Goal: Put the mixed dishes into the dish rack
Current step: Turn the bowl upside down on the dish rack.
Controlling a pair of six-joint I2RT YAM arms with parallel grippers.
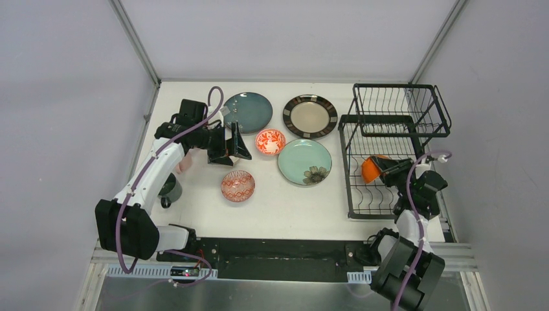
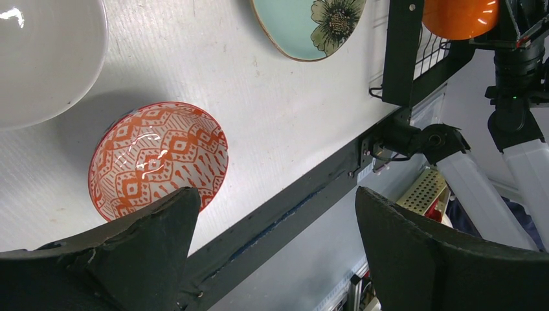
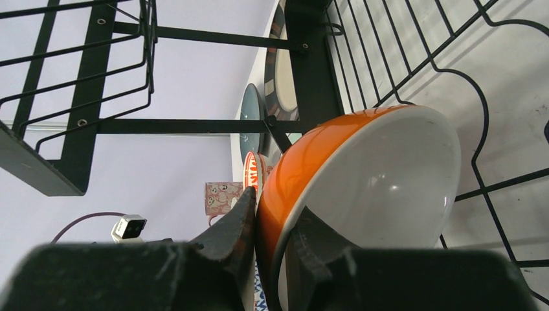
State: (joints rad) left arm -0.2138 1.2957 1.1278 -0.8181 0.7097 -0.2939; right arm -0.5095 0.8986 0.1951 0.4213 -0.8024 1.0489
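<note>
The top view looks down on the whole table (image 1: 298,207) from the near side. The left wrist view faces right and the right wrist view faces left, both showing the orange bowl (image 2: 459,16).

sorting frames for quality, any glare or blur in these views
Left wrist: white glare streaks on the red-patterned bowl. Right wrist: the right pincer, shut on the orange bowl, looks out of focus up close. Top external: even light, soft shadows only.

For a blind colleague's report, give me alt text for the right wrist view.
The right gripper pinches the rim of an orange bowl with a white inside, the black wire dish rack right behind it. A pink cup shows far off.
</note>
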